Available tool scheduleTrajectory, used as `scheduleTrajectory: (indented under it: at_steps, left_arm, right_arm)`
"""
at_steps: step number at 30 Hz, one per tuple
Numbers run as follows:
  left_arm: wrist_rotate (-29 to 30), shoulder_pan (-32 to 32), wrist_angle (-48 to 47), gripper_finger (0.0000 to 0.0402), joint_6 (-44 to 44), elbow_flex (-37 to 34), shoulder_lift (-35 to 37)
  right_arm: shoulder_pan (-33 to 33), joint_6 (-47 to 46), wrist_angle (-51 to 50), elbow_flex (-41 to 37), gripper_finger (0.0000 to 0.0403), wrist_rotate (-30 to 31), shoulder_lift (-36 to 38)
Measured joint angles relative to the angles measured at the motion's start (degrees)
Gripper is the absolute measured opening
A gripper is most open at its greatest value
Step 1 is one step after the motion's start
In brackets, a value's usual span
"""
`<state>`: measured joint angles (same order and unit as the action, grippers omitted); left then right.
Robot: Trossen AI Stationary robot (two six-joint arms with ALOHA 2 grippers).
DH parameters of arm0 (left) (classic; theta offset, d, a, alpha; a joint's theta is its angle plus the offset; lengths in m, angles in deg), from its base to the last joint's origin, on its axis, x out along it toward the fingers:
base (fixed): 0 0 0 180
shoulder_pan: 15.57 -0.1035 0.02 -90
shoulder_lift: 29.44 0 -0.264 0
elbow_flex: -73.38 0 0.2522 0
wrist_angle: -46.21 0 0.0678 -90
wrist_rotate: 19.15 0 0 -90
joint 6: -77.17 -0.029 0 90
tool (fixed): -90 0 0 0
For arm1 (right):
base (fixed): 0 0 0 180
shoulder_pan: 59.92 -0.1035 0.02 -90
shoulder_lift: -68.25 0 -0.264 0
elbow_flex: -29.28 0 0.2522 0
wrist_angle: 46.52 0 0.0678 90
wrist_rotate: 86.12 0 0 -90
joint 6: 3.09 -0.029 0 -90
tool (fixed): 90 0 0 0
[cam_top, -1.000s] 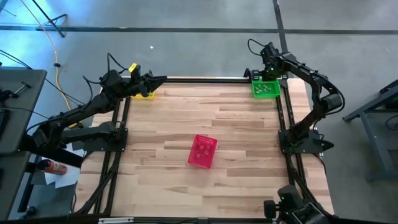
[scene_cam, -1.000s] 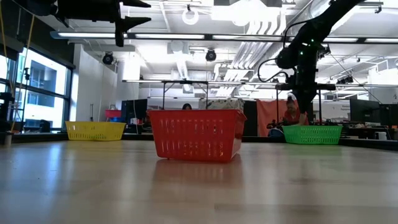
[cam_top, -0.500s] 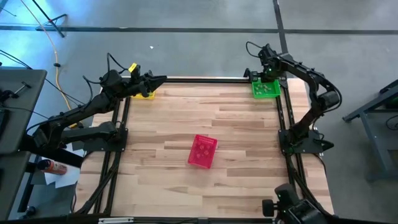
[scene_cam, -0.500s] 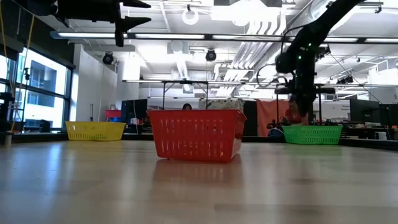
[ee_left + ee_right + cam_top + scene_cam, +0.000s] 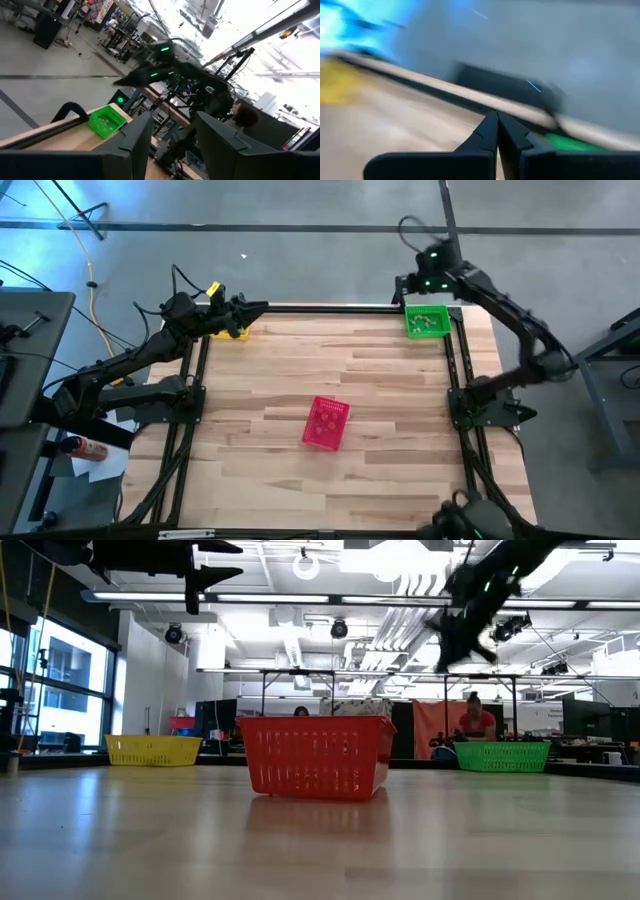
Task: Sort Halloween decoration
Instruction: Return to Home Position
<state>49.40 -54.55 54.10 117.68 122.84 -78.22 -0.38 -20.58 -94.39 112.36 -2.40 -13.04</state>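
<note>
Evidently the right claw [image 5: 497, 116], fingers together and empty, had risen off the green mesh basket [image 5: 427, 309] holding the tiny Halloween decoration [image 5: 430, 325]. The left claw [image 5: 173, 121] hovered, fingers apart, over the counter's [image 5: 380, 380] far left corner; sorting looked finished.

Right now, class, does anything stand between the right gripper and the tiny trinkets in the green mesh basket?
Nothing visible does. The right gripper hangs raised near the green mesh basket's far rim; the tiny trinkets lie uncovered inside.

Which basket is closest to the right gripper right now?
The green basket in the far right corner; the right gripper hangs in the air close by. The yellow basket and the pink basket sit much farther off.
</note>
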Motion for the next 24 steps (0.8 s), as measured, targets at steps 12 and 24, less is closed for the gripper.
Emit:
scheduleTrajectory:
  at_steps: [12, 24]
  left_arm:
    - [0.0, 0.0, 0.0, 0.0142, -2.2, 0.0, 0.0]
    - [0.1, 4.2, 0.8, 0.0128, -9.1, 0.0, 0.0]
  right_arm:
    - [-12.3, 10.2, 15.5, 0.0, 0.0000, -43.3, 20.3]
    - [-30.0, 1.5, 21.6, 0.0, 0.0000, -37.7, 18.4]
